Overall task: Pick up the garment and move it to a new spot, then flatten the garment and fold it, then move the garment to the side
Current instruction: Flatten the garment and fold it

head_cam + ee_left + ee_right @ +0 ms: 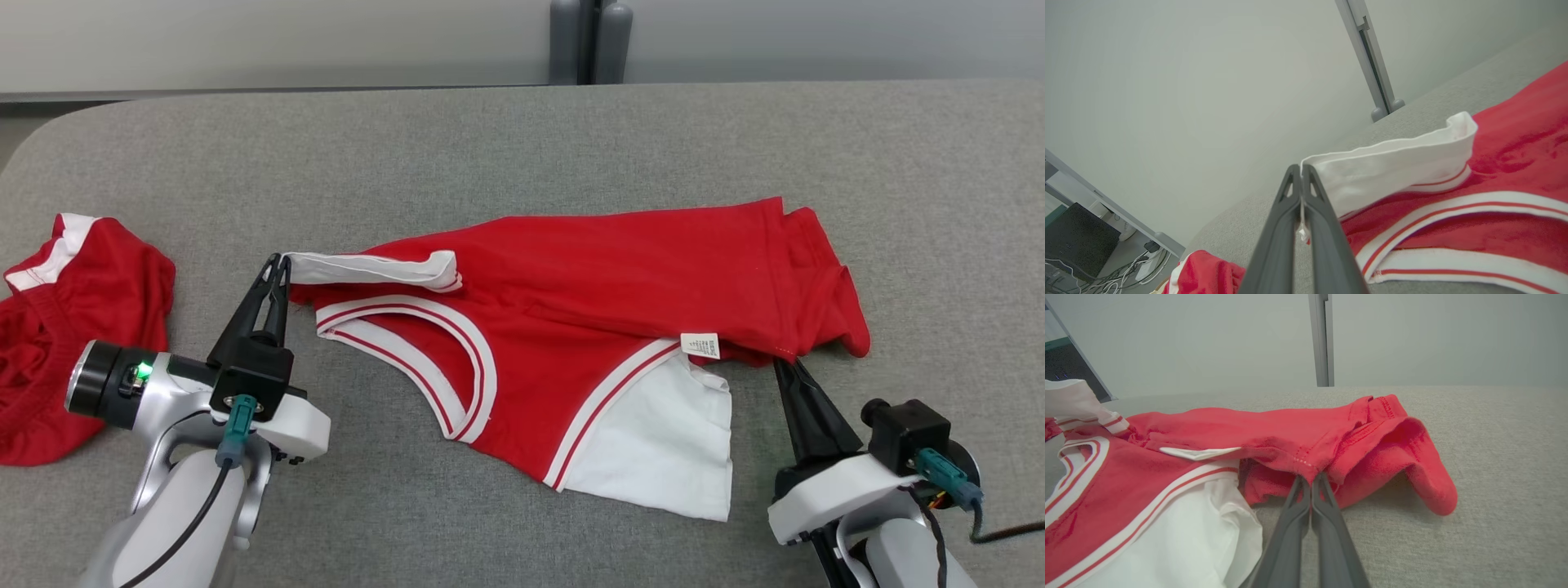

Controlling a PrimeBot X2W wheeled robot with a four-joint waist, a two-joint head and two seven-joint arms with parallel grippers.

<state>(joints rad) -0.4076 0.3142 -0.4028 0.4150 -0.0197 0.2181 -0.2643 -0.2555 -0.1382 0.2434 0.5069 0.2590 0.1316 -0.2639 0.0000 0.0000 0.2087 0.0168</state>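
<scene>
Your left end effector (280,263) is clamped shut on the white sleeve of the garment (588,278). The left wrist view confirms it: white cloth is pinched between the two dark fingers (1284,228), and a scrap pokes back through the gap. The sleeve runs off to the right of those tips, raised off the table (522,139), with its far end folded over.

Your right end effector (782,363) is closed too. In the right wrist view its fingers are pressed together with the tips tucked into the stitched red hem, which bunches right there, so it looks gripped.

The garment lies spread on the table between your two end effectors. It is a short-sleeved red jersey in soft matte knit. White ribbed trim with thin red stripes curves round the neck and armholes. The other white sleeve (661,441) sits just left of the right end effector. Just past the right tips the hem lumps into a rounded, drooping fold.

The care tag (700,345) is small, white and rectangular, just left of the right tips. Its print is too small to read.

A second red garment (73,327), crumpled and with white trim, lies well to the left of the left end effector. The table has a grey felt-like cover and a rounded corner. A grey post (589,41) stands beyond its far edge.
</scene>
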